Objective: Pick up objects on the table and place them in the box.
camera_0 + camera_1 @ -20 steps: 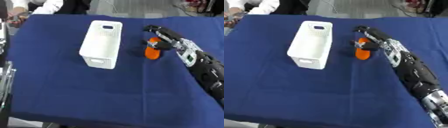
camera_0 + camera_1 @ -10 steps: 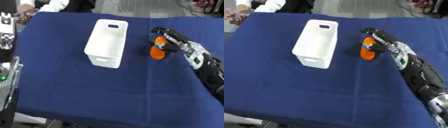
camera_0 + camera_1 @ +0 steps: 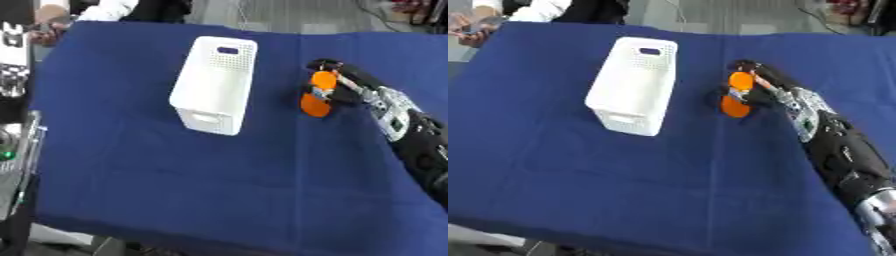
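Right hand at an orange object beside the white box.

Left eye view: on the blue-clothed surface [image 3: 131, 165] the white perforated box [image 3: 214, 82] stands tilted, its handle slot toward the far edge. To its right, apart from it, lies an elongated orange object [image 3: 317, 93]; the right hand [image 3: 348, 87] reaches in from the right, its fingers [image 3: 325, 65] curled round the object.
Right eye view: the same grasp shows, the dark fingers wrapped about the object's upper half, its lower end on the cloth. The left hand appears only in the left eye view, at the far left edge.
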{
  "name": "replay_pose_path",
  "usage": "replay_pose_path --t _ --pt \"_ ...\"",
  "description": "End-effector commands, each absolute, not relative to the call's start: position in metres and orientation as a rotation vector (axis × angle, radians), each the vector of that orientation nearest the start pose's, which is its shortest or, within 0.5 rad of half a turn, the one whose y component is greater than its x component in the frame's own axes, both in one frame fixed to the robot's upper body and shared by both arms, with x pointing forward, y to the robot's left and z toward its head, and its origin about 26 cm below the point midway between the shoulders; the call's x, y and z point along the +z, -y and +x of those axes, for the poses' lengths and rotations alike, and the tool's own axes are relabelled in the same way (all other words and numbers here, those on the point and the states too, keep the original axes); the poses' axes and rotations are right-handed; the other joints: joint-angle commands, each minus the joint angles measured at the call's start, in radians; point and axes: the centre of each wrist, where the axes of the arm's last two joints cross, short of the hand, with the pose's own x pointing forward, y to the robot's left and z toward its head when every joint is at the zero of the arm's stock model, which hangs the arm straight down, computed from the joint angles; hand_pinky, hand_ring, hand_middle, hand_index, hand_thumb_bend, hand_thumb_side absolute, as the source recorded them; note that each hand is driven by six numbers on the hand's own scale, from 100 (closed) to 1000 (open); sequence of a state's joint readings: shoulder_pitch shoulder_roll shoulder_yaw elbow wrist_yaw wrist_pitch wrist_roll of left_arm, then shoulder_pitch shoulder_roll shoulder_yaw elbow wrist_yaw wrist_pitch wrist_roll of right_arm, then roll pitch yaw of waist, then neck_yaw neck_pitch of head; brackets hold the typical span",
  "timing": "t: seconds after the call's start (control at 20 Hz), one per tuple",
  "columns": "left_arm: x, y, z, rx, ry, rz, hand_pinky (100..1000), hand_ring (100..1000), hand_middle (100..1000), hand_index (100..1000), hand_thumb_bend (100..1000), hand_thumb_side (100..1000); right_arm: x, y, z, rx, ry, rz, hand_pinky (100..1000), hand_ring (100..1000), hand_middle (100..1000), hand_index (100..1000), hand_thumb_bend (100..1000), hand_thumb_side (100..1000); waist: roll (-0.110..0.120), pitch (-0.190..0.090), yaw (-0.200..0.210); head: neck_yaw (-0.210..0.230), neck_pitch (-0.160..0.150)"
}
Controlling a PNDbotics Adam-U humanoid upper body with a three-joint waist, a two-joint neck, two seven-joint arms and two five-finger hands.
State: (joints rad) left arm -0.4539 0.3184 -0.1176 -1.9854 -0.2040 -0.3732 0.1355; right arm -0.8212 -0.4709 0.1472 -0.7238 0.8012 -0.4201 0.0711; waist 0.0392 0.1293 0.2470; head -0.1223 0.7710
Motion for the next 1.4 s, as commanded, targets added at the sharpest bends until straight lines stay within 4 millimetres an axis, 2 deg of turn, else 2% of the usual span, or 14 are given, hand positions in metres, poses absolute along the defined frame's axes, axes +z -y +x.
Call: replay_pose_path --t 0.05,0.1,0.25,0.3,0.35,0.4,0.5,0.55,0.6,0.65,0.7,0.85,1.15,1.4 --pt "0.238 -0.214 0.308 0.611 -3.343 -0.219 1000 935 991 947 227 848 0.112 0.348 0.462 1.354 1.543 -0.83 795 871 925 949 374 1000 0.0 -0.011 0.001 0.01 -0.001" --pt "0.238 -0.214 0.308 0.611 -3.343 -0.219 1000 935 991 947 227 848 0.111 0.348 0.462 1.358 1.537 -0.833 754 849 908 945 368 1000 0.0 -0.011 0.001 0.01 -0.001" --pt "0.238 -0.213 0.308 0.613 -3.343 -0.218 1000 935 991 947 226 848 0.111 0.349 0.462 1.356 1.521 -0.86 513 731 827 899 368 1000 0.0 -0.01 0.001 0.011 -0.001" --pt "0.238 -0.214 0.308 0.614 -3.342 -0.218 1000 935 991 947 226 848 0.111 0.349 0.462 1.348 1.521 -0.87 331 623 741 836 313 949 -0.001 -0.01 0.001 0.012 -0.001" --pt "0.238 -0.214 0.308 0.616 -3.342 -0.218 1000 935 991 947 226 848 0.111 0.349 0.462 1.337 1.525 -0.879 277 584 704 809 311 913 -0.001 -0.01 0.001 0.013 -0.001" --pt "0.238 -0.214 0.308 0.617 -3.343 -0.219 1000 935 991 947 226 848 0.112 0.349 0.462 1.323 1.535 -0.888 100 446 577 706 277 787 -0.001 -0.01 0.0 0.014 -0.001" --pt "0.238 -0.214 0.308 0.619 -3.343 -0.219 1000 935 991 947 226 848 0.113 0.349 0.462 1.29 1.569 -0.906 100 268 421 532 221 640 -0.001 -0.01 0.0 0.016 -0.001" --pt "0.238 -0.214 0.308 0.62 -3.343 -0.22 1000 935 991 947 226 848 0.114 0.35 0.462 1.27 1.589 -0.918 100 268 421 532 221 640 -0.001 -0.01 0.0 0.016 -0.001" --pt "0.238 -0.214 0.308 0.62 -3.343 -0.22 1000 935 990 947 226 847 0.115 0.35 0.462 1.249 1.613 -0.932 100 100 210 297 184 537 -0.001 -0.011 0.0 0.017 -0.001" --pt "0.238 -0.214 0.308 0.62 -3.343 -0.22 1000 935 990 947 226 847 0.117 0.35 0.462 1.22 1.645 -0.951 100 124 249 339 202 553 -0.001 -0.011 0.0 0.018 -0.001" --pt "0.238 -0.214 0.308 0.621 -3.343 -0.22 1000 934 990 947 226 847 0.119 0.35 0.462 1.181 1.685 -0.974 100 100 100 163 138 503 -0.001 -0.011 0.0 0.019 -0.001" --pt "0.238 -0.214 0.308 0.622 -3.344 -0.221 1000 934 990 947 226 847 0.12 0.352 0.461 1.098 1.766 -1.048 100 100 100 110 142 458 -0.001 -0.011 -0.001 0.023 -0.001" --pt "0.237 -0.215 0.308 0.632 -3.345 -0.225 1000 934 988 946 225 847 0.12 0.355 0.459 1.028 1.871 -1.045 100 100 100 100 100 494 -0.003 -0.013 -0.002 0.034 -0.001" --pt "0.235 -0.217 0.307 0.645 -3.349 -0.241 1000 934 987 945 224 847 0.146 0.357 0.461 1.035 1.942 -0.943 100 100 100 100 100 545 -0.006 -0.019 -0.01 0.048 -0.001"
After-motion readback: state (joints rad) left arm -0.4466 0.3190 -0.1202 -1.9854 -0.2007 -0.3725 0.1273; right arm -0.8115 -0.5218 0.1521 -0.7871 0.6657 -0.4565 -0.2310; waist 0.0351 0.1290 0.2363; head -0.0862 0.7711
